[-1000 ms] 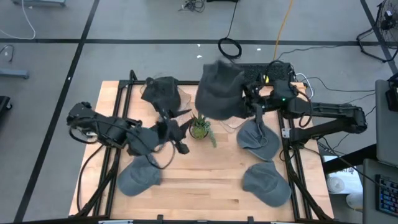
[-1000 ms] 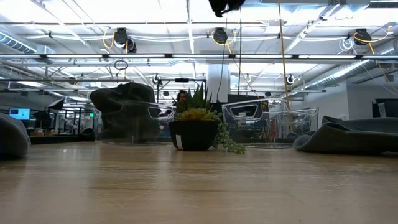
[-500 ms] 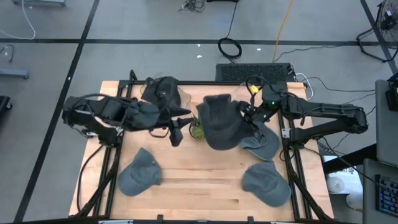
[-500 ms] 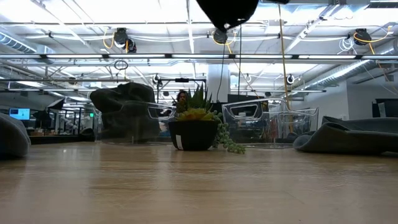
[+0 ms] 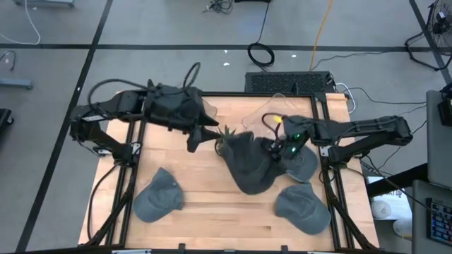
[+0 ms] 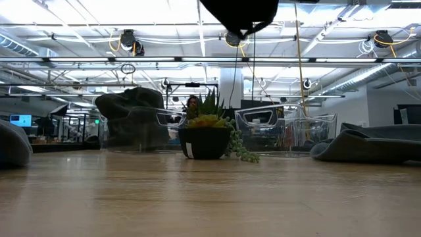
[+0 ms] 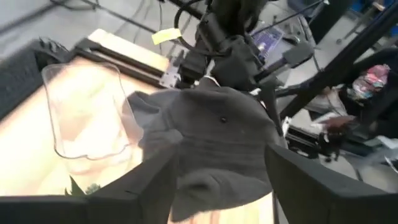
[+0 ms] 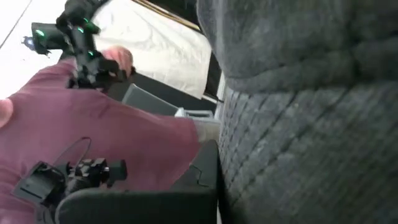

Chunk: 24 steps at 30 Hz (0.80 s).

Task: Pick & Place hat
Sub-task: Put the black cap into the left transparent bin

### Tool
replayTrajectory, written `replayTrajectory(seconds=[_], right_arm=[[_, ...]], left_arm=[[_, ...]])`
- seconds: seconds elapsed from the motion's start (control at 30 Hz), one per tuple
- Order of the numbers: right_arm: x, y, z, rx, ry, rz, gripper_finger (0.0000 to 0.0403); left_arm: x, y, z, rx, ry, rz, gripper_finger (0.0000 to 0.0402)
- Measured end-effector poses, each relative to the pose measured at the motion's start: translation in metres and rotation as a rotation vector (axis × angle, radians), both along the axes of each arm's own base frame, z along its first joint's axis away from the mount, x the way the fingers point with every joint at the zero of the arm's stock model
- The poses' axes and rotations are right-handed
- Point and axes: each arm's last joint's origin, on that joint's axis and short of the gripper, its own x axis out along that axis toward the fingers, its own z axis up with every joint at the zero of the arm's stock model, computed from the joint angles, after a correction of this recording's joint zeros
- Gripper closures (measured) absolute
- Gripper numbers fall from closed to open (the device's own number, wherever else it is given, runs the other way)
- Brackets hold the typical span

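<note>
the pick looks done and the place is what remains: a dark grey hat (image 5: 248, 164) hangs in the air from the right gripper (image 5: 281, 149), which is closed on it near one edge, so the cap droops over the middle of the bench (image 5: 212, 212), just beside the small potted plant (image 5: 226, 135). in the low view the hat (image 6: 240, 14) shows only as a dark mass at the top, well clear of the wood. where it is meant to land i cannot tell; three more caps lie flat, one at the front left (image 5: 158, 195), one at the front right (image 5: 302, 209) and one partly under the right arm (image 5: 306, 159). the right arm reaches in from the right edge, stretched low and nearly level, wrist turned toward the centre. the left arm is raised over the back left corner, its left gripper (image 5: 194, 139) open, empty and pointing toward the plant, with the carried hat (image 7: 211, 134) in its view.
</note>
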Motion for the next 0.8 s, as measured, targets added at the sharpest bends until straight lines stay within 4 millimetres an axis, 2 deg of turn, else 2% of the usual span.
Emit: replayTrajectory(seconds=[0.23,0.4,0.53,0.8], right_arm=[[0.006,0.028,-0.011,-0.004,0.079,0.003,0.0403],[0.009,0.042,-0.005,0.045,0.043,0.013,0.0403],[0.009,0.046,0.001,0.073,-0.008,-0.007,0.0403],[0.01,0.045,0.001,0.052,-0.026,-0.05,0.0403]], left_arm=[[0.001,0.026,-0.002,-0.103,0.013,-0.074,0.0121],[0.003,0.041,-0.012,-0.167,0.086,-0.088,0.0119],[0.003,0.05,-0.02,-0.223,0.149,-0.115,0.0119],[0.023,0.052,-0.032,-0.26,0.168,-0.173,0.0119]])
